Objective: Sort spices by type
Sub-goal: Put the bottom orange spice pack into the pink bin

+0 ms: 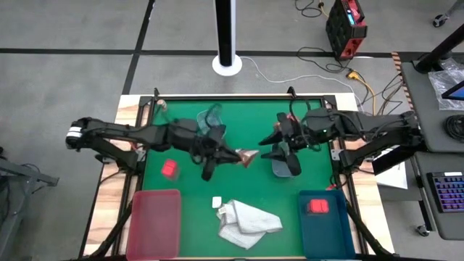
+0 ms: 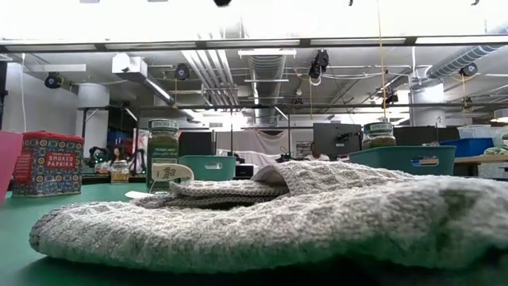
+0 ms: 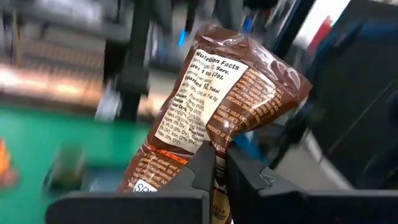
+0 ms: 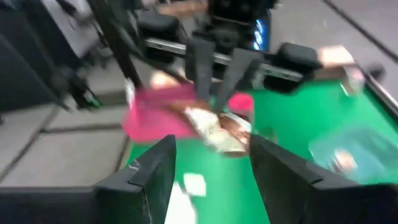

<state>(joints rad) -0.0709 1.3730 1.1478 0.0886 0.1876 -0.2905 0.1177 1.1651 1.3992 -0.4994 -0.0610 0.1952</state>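
My left gripper [image 1: 229, 154] is over the middle of the green table, shut on a flat brown packet [image 1: 246, 156] with a white nutrition label [image 3: 211, 93]. My right gripper [image 1: 281, 142] is open and empty just to the packet's right, facing it [image 4: 211, 149]. A bright red block [image 1: 169, 169] stands on the table at the left, and another [image 1: 317, 206] lies in the blue tray. In the low view a red paprika tin [image 2: 48, 164] and a greenish jar [image 2: 163, 155] stand on the table. My left gripper pinches the brown packet between its two fingers at one narrow end [image 3: 214, 163]. The fingers [image 4: 200, 65] reach in nearly level from the table's left. The rest of the packet [image 4: 217, 130] sticks out past the fingertips toward my right gripper, lifted clear of the table.
A white cloth [image 1: 248, 222] lies crumpled at the near middle, with a small white piece [image 1: 216, 202] beside it. A red tray [image 1: 154, 221] is at the near left and a blue tray [image 1: 326, 230] at the near right. Pale trays [image 1: 212, 119] [image 1: 284, 167] lie under the arms. Something orange [image 1: 274, 133] shows by my right gripper.
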